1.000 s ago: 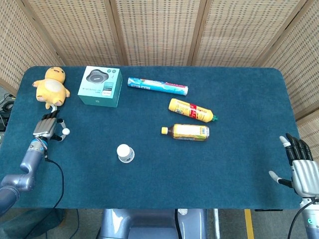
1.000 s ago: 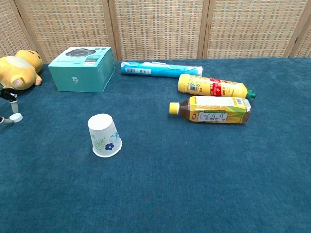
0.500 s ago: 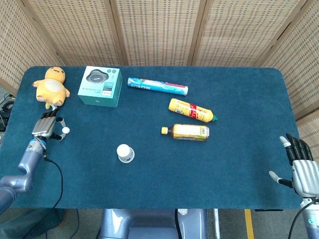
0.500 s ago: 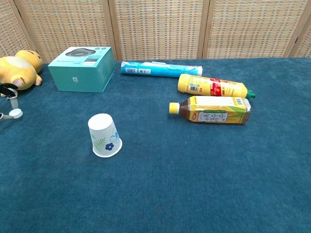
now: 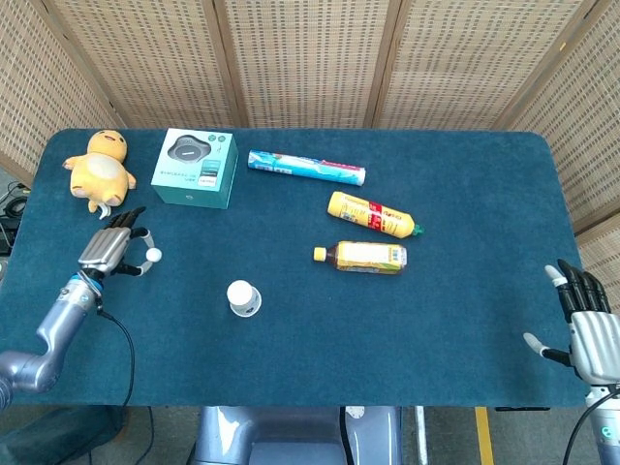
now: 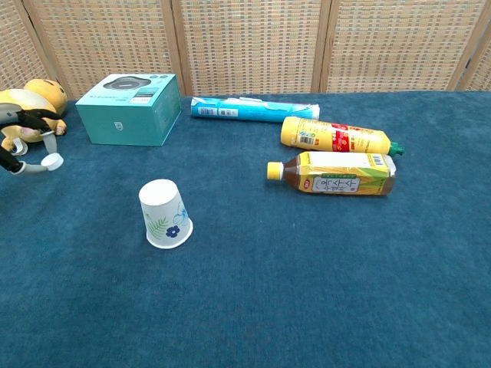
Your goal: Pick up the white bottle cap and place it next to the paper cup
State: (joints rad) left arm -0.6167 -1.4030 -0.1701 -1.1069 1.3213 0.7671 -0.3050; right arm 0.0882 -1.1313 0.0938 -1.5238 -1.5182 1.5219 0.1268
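Note:
The white bottle cap (image 5: 153, 256) (image 6: 53, 160) is pinched at the fingertips of my left hand (image 5: 112, 250) (image 6: 23, 142), raised above the blue table at the left. The paper cup (image 5: 243, 296) (image 6: 165, 214) stands upside down in the middle-left of the table, well to the right of that hand. My right hand (image 5: 589, 325) hangs with its fingers spread and empty over the table's right front corner; only the head view shows it.
A yellow plush toy (image 5: 99, 169) and a teal box (image 5: 196, 168) lie behind the left hand. A blue tube (image 5: 306, 168), a yellow bottle (image 5: 375, 213) and a tea bottle (image 5: 361, 257) lie at centre right on the table (image 5: 465, 320).
My left hand has moved right, toward the cup, carrying the white cap with it. The right hand has stayed still.

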